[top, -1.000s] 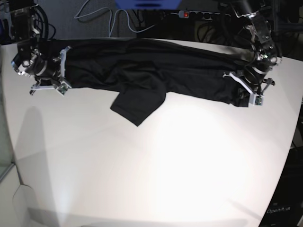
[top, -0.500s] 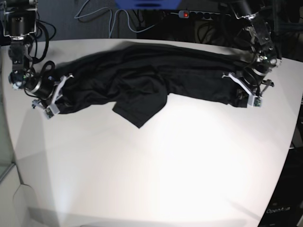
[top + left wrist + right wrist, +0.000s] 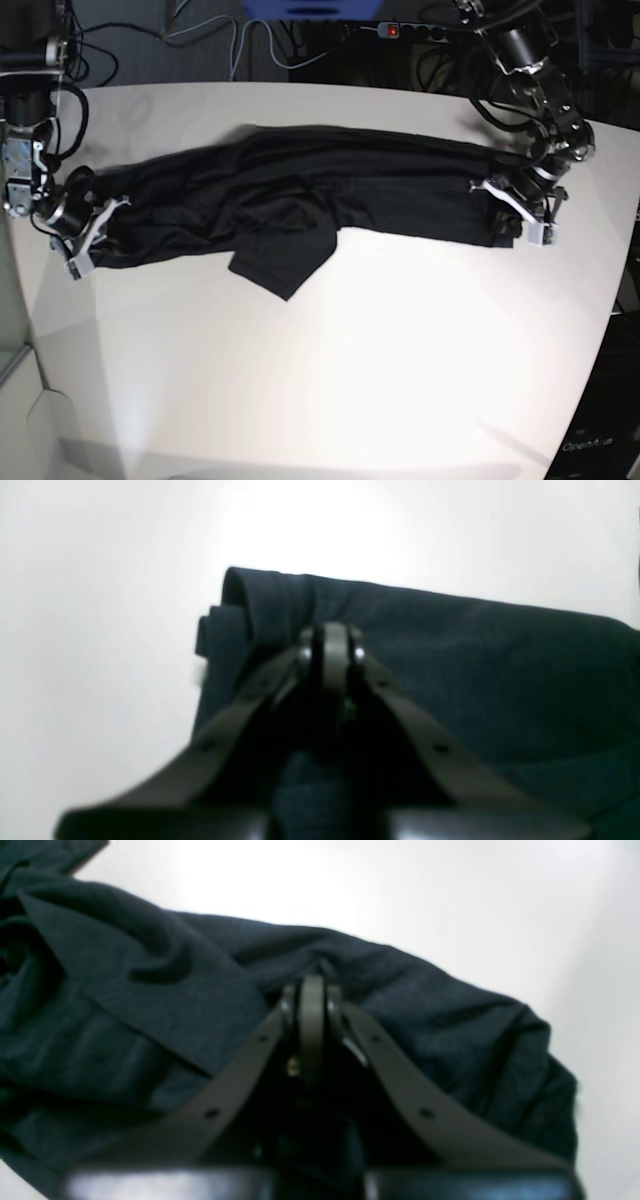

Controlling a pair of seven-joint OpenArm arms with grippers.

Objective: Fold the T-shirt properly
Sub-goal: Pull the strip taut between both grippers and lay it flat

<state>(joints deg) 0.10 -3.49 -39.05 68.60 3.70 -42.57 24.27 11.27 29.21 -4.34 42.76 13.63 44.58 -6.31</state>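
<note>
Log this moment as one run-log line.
stage: fold underway | left gripper: shut on T-shirt end | right gripper: shut on opposite end | table: shirt stretched lengthwise

A wide white worktop [image 3: 330,380] fills the base view, bright glare washing across its middle and soft shadows falling near the front edge. Behind it the background is dark, with pale cables [image 3: 215,40] trailing and a power strip [image 3: 415,32] showing a red light.

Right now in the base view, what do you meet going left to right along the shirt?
Right hand shut on the T-shirt's end → hanging flap of the T-shirt → left hand shut on its other end → bare table.
</note>
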